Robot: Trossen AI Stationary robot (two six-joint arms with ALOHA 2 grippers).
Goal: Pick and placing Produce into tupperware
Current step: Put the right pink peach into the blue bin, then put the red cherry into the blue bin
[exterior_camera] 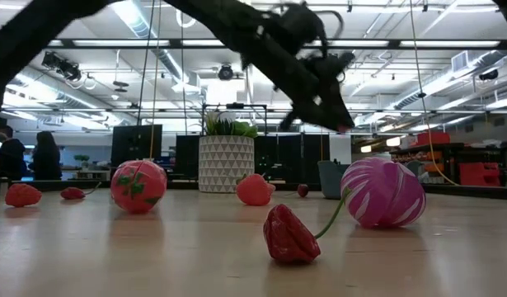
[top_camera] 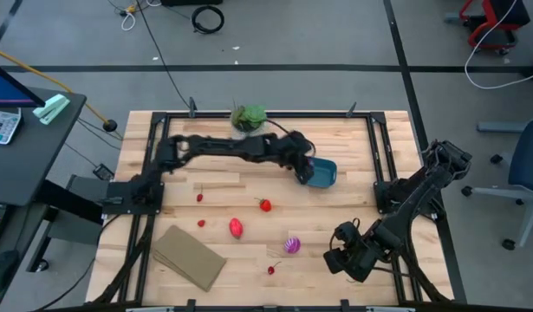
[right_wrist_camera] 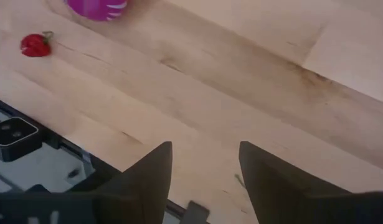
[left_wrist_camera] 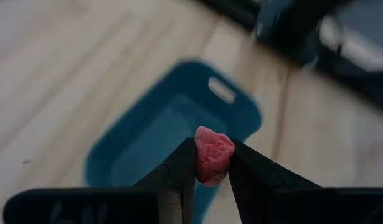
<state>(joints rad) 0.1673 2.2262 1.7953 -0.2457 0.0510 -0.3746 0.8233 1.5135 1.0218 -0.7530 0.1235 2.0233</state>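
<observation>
A teal tupperware tub (top_camera: 325,175) stands right of the table's middle, also seen in the left wrist view (left_wrist_camera: 160,130). My left gripper (top_camera: 304,170) hangs over its left rim, shut on a small pinkish-red produce piece (left_wrist_camera: 213,152). Loose on the wood lie a larger pink-red fruit (top_camera: 237,228), a red one (top_camera: 265,205), two tiny red ones (top_camera: 199,198) (top_camera: 202,224), a purple-and-white striped one (top_camera: 291,245) and a stemmed red one (top_camera: 271,269). My right gripper (top_camera: 342,258) stands open above the near right part of the table, right of the striped fruit (right_wrist_camera: 98,7). My left gripper pinches the small pinkish-red piece by its two sides (left_wrist_camera: 223,163) between its two fingers (left_wrist_camera: 182,165). The fingers slant down from the table's left side. The piece is lifted clear, above the tub's open top (left_wrist_camera: 141,146).
A green plant in a white patterned pot (top_camera: 249,118) stands at the far edge, just left of the left arm's wrist. A flat tan slab (top_camera: 189,257) lies at the near left. A black frame rail (right_wrist_camera: 29,146) runs along the table edge under my right gripper.
</observation>
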